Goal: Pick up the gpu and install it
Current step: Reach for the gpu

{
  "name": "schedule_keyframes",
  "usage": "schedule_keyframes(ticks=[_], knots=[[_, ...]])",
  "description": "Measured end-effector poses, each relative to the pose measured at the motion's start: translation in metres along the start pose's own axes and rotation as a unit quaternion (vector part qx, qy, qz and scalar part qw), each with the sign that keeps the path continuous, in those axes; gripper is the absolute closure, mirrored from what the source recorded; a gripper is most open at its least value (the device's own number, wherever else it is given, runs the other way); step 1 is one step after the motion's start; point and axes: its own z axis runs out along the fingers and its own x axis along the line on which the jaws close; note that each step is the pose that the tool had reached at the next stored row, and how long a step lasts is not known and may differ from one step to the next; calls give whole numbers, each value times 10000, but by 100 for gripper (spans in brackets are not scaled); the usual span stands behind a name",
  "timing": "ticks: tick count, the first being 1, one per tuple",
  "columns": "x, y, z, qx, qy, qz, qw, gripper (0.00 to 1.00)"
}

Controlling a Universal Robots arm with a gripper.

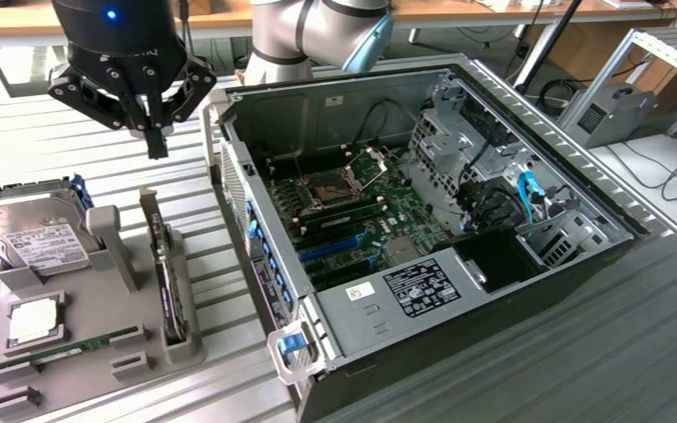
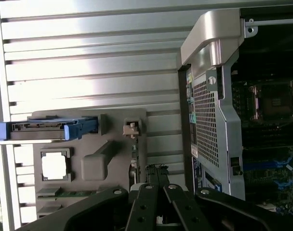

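Note:
The gpu point(image 1: 172, 280) is a slim black card with a silver bracket. It stands on edge in a slot of the grey holder tray point(image 1: 80, 379), at the exterior view's left of the computer case. My gripper point(image 1: 156, 145) hangs well above the table, over the far end of the tray, with its fingers shut and empty. In the wrist view the shut fingertips point(image 2: 151, 190) meet just to the right of the thin edge of the gpu point(image 2: 133, 156). The open case point(image 1: 362, 304) lies on its side and shows the motherboard with its blue expansion slots point(image 1: 332, 247).
On the tray also sit a silver hard drive point(image 1: 33, 233) in a blue frame, a square processor point(image 1: 35, 319) and a green memory stick point(image 1: 68, 350). The case's side wall point(image 2: 209, 120) rises close beside the tray. A metal rack point(image 1: 668, 79) stands at the far right.

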Motion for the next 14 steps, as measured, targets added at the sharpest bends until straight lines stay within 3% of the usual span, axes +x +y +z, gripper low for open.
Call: schedule_keyframes(ticks=[14], knots=[[62, -5, 0, 0, 0, 0, 10000, 89]])
